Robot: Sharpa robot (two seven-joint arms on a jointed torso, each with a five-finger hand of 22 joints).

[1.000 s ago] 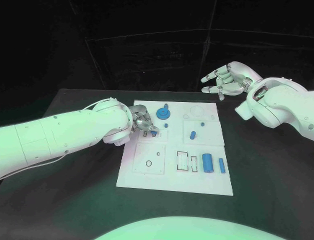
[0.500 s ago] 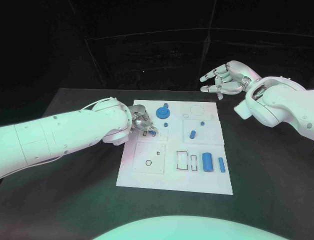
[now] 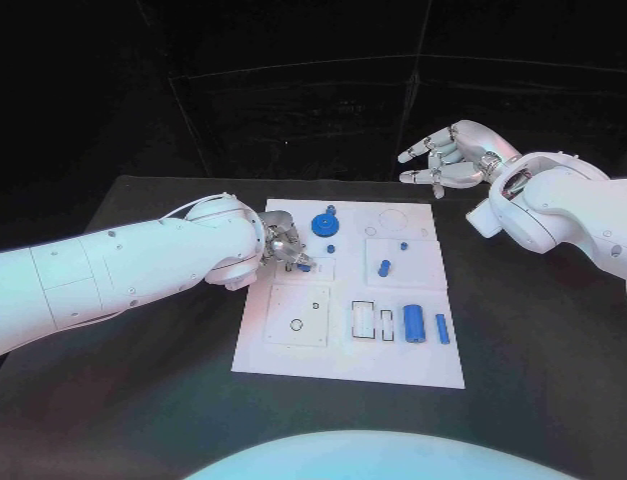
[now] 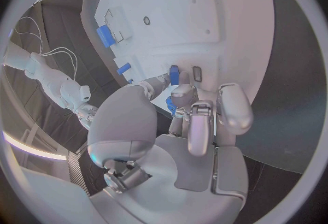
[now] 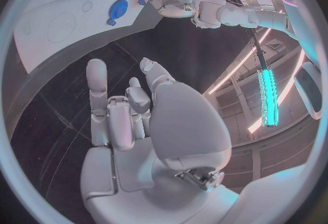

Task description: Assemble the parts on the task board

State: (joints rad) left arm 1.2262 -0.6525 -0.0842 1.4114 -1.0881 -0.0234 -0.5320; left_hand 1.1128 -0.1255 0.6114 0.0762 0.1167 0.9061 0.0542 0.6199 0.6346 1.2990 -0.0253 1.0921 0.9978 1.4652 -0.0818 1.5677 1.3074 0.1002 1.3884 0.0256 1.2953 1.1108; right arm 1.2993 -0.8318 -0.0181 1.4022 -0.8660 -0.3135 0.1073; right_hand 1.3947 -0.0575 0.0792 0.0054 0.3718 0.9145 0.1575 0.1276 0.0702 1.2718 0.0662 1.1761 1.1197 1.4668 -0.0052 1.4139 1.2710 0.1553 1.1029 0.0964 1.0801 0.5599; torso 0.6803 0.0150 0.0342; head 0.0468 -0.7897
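The white task board (image 3: 345, 350) lies in the middle of the black table. My left hand (image 3: 286, 247) is low over the board's left side and pinches a small blue part (image 3: 306, 266); in the left wrist view that blue part (image 4: 174, 75) sits between the fingertips, held above the board beside a small slot (image 4: 197, 74). A blue gear (image 3: 325, 226) and a small blue peg (image 3: 331, 248) lie just beyond the hand. My right hand (image 3: 452, 158) hangs raised past the board's far right corner, fingers spread, holding nothing. The right wrist view shows the right hand (image 5: 130, 120) clear of the board (image 5: 54, 22).
A blue peg (image 3: 384, 268) lies at the board's middle right. A blue cylinder (image 3: 416, 322) and a blue bar (image 3: 443, 329) lie near its right edge, next to two rectangular slots (image 3: 364, 321). Bare black table (image 3: 544, 350) surrounds the board.
Both hands stay nearly where they were. The left hand keeps its pinch on the blue part at the board's left side; the right hand has not moved.
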